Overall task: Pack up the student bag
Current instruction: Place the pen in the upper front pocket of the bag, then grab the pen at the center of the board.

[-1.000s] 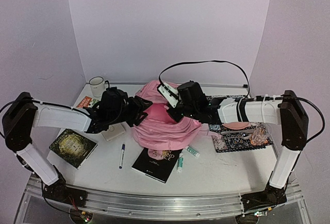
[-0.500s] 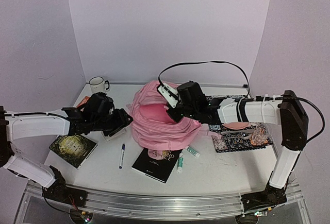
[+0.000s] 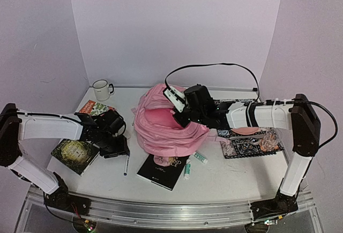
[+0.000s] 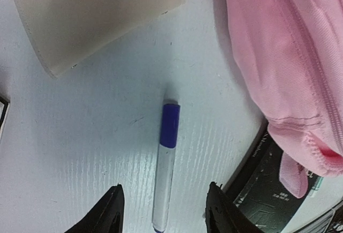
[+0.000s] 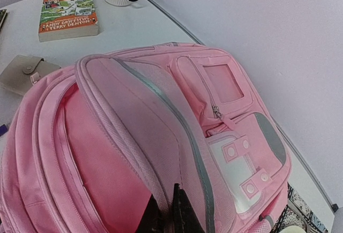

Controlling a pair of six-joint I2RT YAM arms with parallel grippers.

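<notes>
The student bag [image 3: 166,128] is a large pink backpack lying mid-table with its main compartment gaping. My right gripper [image 3: 180,117] is shut on the rim of the bag's front flap [image 5: 170,203] and holds that flap up, so the pink lining shows. The bag's edge [image 4: 278,56] fills the upper right of the left wrist view. My left gripper [image 4: 164,190] is open just left of the bag, low over the table. A white marker with a blue cap [image 4: 167,158] lies lengthwise between its fingers, untouched. The same marker [image 3: 126,164] shows in front of the left gripper [image 3: 119,148].
A beige wallet [image 4: 96,19] lies beyond the marker. A black notebook [image 3: 162,170] sits partly under the bag's front. On the left are a dark gold-patterned book [image 3: 75,152], a Treehouse book [image 3: 94,107] and a mug [image 3: 101,89]. Two tubes [image 3: 199,158] and a patterned case [image 3: 252,142] lie to the right.
My left arm has pulled away from the bag, swung left and toward the front, and come down over the marker. The right gripper has kept its hold on the flap.
</notes>
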